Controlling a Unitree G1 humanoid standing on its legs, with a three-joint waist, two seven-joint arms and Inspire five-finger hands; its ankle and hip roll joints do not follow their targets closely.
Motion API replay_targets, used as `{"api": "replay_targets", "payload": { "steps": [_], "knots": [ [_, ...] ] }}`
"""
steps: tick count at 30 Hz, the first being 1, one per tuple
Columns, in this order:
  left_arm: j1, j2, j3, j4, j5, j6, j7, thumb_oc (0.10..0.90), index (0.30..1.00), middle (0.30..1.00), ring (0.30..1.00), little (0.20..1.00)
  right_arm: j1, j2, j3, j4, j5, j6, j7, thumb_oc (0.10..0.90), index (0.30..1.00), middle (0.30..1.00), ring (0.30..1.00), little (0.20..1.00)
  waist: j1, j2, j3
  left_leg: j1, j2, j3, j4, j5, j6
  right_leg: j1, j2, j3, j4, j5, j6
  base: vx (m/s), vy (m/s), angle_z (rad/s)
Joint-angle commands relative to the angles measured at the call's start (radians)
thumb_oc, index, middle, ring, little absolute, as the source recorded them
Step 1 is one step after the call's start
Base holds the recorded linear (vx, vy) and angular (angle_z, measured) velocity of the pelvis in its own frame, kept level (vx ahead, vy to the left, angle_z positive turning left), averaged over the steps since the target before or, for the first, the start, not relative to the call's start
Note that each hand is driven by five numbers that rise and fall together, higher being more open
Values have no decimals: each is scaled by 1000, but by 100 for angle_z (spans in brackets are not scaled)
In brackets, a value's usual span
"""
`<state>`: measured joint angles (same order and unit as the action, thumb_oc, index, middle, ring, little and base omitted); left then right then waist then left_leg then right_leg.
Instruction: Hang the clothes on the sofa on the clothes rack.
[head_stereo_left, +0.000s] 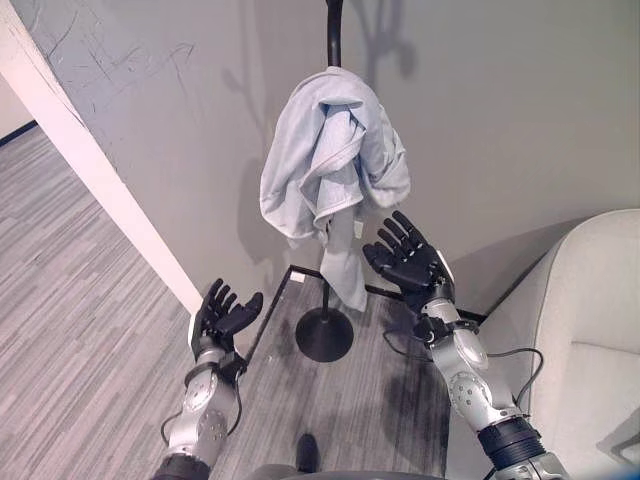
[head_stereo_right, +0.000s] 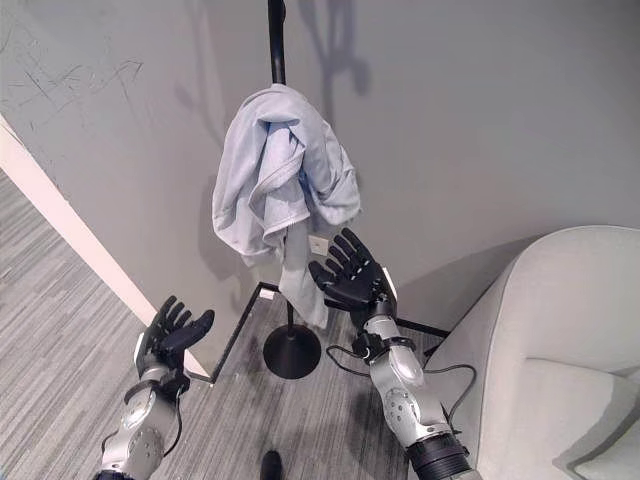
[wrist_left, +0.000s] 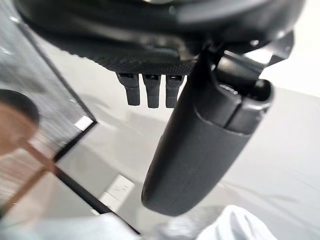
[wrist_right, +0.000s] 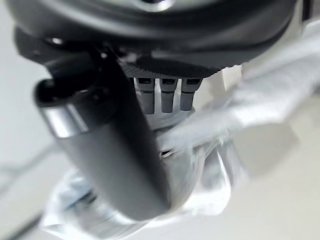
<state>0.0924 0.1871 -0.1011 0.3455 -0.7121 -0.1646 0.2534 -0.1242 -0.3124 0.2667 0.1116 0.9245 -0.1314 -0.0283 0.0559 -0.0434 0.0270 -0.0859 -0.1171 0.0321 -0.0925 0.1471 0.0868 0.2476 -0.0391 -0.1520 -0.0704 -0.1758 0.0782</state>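
A pale blue-grey garment (head_stereo_left: 335, 160), soft and matte, hangs bunched on the clothes rack (head_stereo_left: 334, 40). Its cloth is folded over itself in thick rolls near the top, and one narrow strip, perhaps a sleeve, trails down along the pole at 6 o'clock from the bundle. The rack is a thin black pole, smooth and slightly glossy, rising from a round, flat black base (head_stereo_left: 324, 334) on the floor. The garment wraps the pole's middle part, so the pole shows above and below it.

The right hand (head_stereo_left: 408, 258) is raised at about 4 o'clock from the garment, just beside the trailing strip, palm up with its dark fingers spread wide and straight, holding nothing. In the right wrist view the fingers (wrist_right: 161, 93) stand straight, with the pale crumpled cloth past them; whether they touch it cannot be told.

The left hand (head_stereo_left: 224, 316) is lower, at about 7 o'clock from the garment and well apart from it, fingers also relaxed and open, empty. Its wrist view shows straight fingers (wrist_left: 148, 90) and a rounded dark thumb (wrist_left: 200, 145).

Behind the rack stands a plain grey wall (head_stereo_left: 500, 90) with a smooth matte face. A thin black skirting board runs along the foot of the wall behind the base. The floor (head_stereo_left: 80, 330) is grey carpet with a fine striped weave. At 3 o'clock, the curved back of a light grey upholstered sofa (head_stereo_left: 590, 320) shows, rounded and padded.
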Motion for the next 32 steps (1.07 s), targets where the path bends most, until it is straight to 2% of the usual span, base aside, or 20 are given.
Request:
{"api": "replay_targets", "payload": {
  "steps": [1, 2, 3, 4, 7, 9, 11, 14, 15, 16, 18, 19, 22, 23, 25, 26, 29, 30, 31, 32],
  "knots": [
    [-20, 25, 29, 56, -25, -27, -39, 800, 900, 900, 900, 900, -108, -163, -25, -243, -177, -36, -24, 800, 900, 900, 900, 900, 17, -9, -61, 78, 42, 47, 5, -191, -46, -33, -58, -52, 1, 135, 26, -27, -27, -13],
    [-20, 25, 29, 56, -25, -27, -39, 800, 900, 900, 900, 900, -108, -163, -25, -243, -177, -36, -24, 800, 900, 900, 900, 900, 16, -9, -62, 77, 42, 46, 5, -190, -46, -34, -57, -53, 0, 135, 26, -19, -35, -16],
    [-13, 19, 28, 101, -32, -16, -49, 800, 900, 900, 900, 900, -118, -244, -34, -292, -244, -20, -6, 800, 900, 900, 900, 900, 9, -12, -64, 77, 44, 47, 5, -188, -48, -33, -55, -55, -1, 136, 26, -7, -19, -12],
    [-13, 18, 28, 101, -32, -16, -49, 800, 900, 900, 900, 900, -117, -244, -34, -292, -244, -20, -6, 800, 900, 900, 900, 900, 9, -11, -64, 77, 44, 47, 5, -188, -48, -33, -55, -54, -1, 136, 26, -15, -29, -10],
    [-6, 13, 35, 195, 25, 3, -66, 800, 900, 900, 900, 900, -96, -371, -60, -332, -315, -11, 19, 800, 900, 900, 900, 900, -11, -18, -63, 72, 49, 47, 5, -183, -53, -38, -50, -51, 2, 131, 25, -39, -37, -6],
    [-16, 2, 48, 267, -2, 9, -82, 800, 900, 900, 900, 900, -71, -402, -71, -339, -341, -5, 32, 800, 900, 900, 900, 900, -22, -19, -61, 69, 52, 46, 5, -180, -57, -44, -45, -49, 9, 123, 23, -44, -36, -2],
    [-20, -2, 55, 306, -11, 16, -93, 800, 900, 900, 900, 900, -54, -405, -72, -336, -355, 0, 35, 800, 900, 900, 900, 900, -26, -18, -60, 68, 53, 46, 5, -179, -58, -46, -43, -47, 13, 120, 21, -40, -34, -2],
    [-18, 26, 85, 408, 103, 20, -113, 800, 900, 900, 900, 900, 66, -393, -117, -327, -375, 5, 71, 800, 900, 900, 900, 900, -35, -21, -56, 67, 56, 38, 5, -174, -62, -48, -38, -45, 22, 105, 12, -39, -50, 2],
    [-27, 28, 102, 526, 141, 14, -141, 800, 900, 900, 900, 900, 157, -362, -160, -304, -382, 5, 90, 800, 900, 900, 900, 900, -40, -25, -56, 68, 56, 36, 5, -172, -64, -48, -37, -45, 28, 98, 9, -39, -74, 8],
    [-27, 33, 119, 571, 148, 13, -154, 800, 900, 900, 900, 900, 211, -333, -189, -285, -409, 7, 93, 800, 900, 900, 900, 900, -44, -26, -53, 68, 55, 35, 5, -170, -66, -49, -36, -46, 33, 96, 8, -28, -54, 10],
    [-27, 33, 119, 571, 148, 13, -154, 800, 900, 900, 900, 900, 211, -333, -189, -285, -409, 7, 93, 800, 900, 900, 900, 900, -46, -26, -55, 66, 55, 33, 5, -170, -66, -49, -36, -47, 32, 97, 8, -15, -23, 10],
    [-15, 41, 146, 635, 187, 7, -176, 800, 900, 900, 900, 900, 286, -277, -236, -235, -506, 12, 88, 800, 900, 900, 900, 900, -49, -25, -54, 68, 55, 31, 5, -168, -66, -49, -36, -49, 37, 91, 6, -24, -36, -1],
    [-17, 50, 169, 797, 271, -3, -188, 800, 900, 900, 900, 900, 367, -171, -258, -46, -586, 8, 52, 800, 900, 900, 900, 900, -53, -22, -53, 69, 54, 27, 5, -166, -65, -49, -36, -53, 44, 84, 3, -16, -25, 1],
    [-23, 49, 183, 903, 328, -5, -181, 800, 900, 900, 900, 900, 385, -94, -243, 147, -659, 7, 8, 800, 900, 900, 900, 900, -50, -21, -55, 71, 53, 26, 5, -166, -65, -49, -36, -54, 50, 77, 1, 0, 0, 0],
    [-18, 43, 179, 946, 363, -7, -154, 800, 900, 900, 900, 900, 353, -23, -234, 404, -664, 9, -51, 800, 900, 900, 900, 900, -46, -18, -55, 72, 52, 20, 5, -166, -64, -48, -35, -58, 51, 72, 0, 0, 0, 0],
    [-18, 43, 179, 946, 363, -7, -154, 800, 900, 900, 900, 900, 352, -23, -234, 404, -664, 8, -51, 800, 900, 900, 900, 900, -47, -18, -56, 71, 52, 19, 5, -165, -64, -49, -35, -59, 50, 73, 0, 0, 0, 0],
    [-17, 19, 144, 997, 377, -4, -153, 800, 900, 900, 900, 900, 263, 81, -238, 845, -483, 21, -51, 800, 900, 900, 900, 900, -36, -12, -57, 73, 50, 10, 5, -164, -64, -47, -31, -59, 50, 65, -4, -13, -2, 8],
    [-30, 5, 101, 1012, 404, -1, -168, 800, 900, 900, 900, 900, 211, 134, -275, 1127, -351, 51, -15, 800, 900, 900, 900, 900, -25, -10, -58, 78, 47, 1, 5, -165, -64, -40, -29, -60, 51, 56, -7, -2, -3, 8],
    [-31, 5, 102, 1012, 404, -1, -168, 800, 900, 900, 900, 900, 210, 134, -275, 1128, -351, 50, -15, 800, 900, 900, 900, 900, -27, -10, -59, 77, 47, -1, 5, -164, -64, -40, -29, -62, 50, 57, -7, 4, -5, 7],
    [-41, 2, 83, 1010, 412, 1, -174, 800, 900, 900, 900, 900, 196, 147, -305, 1218, -282, 69, 5, 800, 900, 900, 900, 900, -23, -9, -59, 79, 45, -5, 5, -164, -64, -37, -28, -65, 49, 53, -8, 0, -6, 10]
  ]
}}
